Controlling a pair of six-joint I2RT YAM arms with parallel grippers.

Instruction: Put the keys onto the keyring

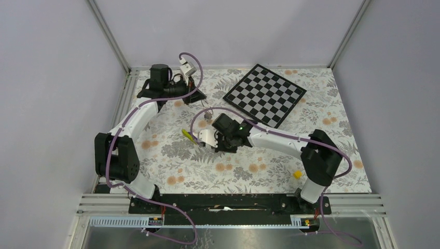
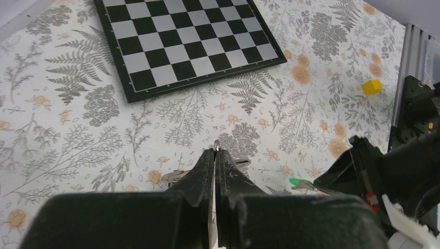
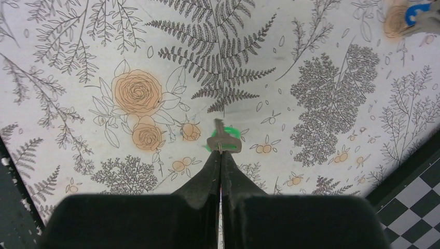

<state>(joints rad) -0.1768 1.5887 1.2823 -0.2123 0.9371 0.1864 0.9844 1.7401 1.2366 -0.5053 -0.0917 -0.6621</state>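
My left gripper [image 2: 215,151] is shut on the keyring [image 2: 216,146], a thin silver wire. A glint of it shows at the fingertips, and its band shows on either side behind the fingers [image 2: 200,174]. It is held above the floral mat. My right gripper [image 3: 220,154] is shut on a green key [image 3: 223,141], which pokes out past its tips over the mat. In the left wrist view that green key [image 2: 300,182] shows just right of the keyring, apart from it. A blue key [image 3: 418,12] lies at the top right edge of the right wrist view.
A checkerboard [image 1: 264,94] lies at the back right of the mat. A small yellow cube [image 1: 297,174] sits near the right arm's base. A yellow wedge block [image 1: 186,134] lies just left of the right wrist. Metal rails edge the table.
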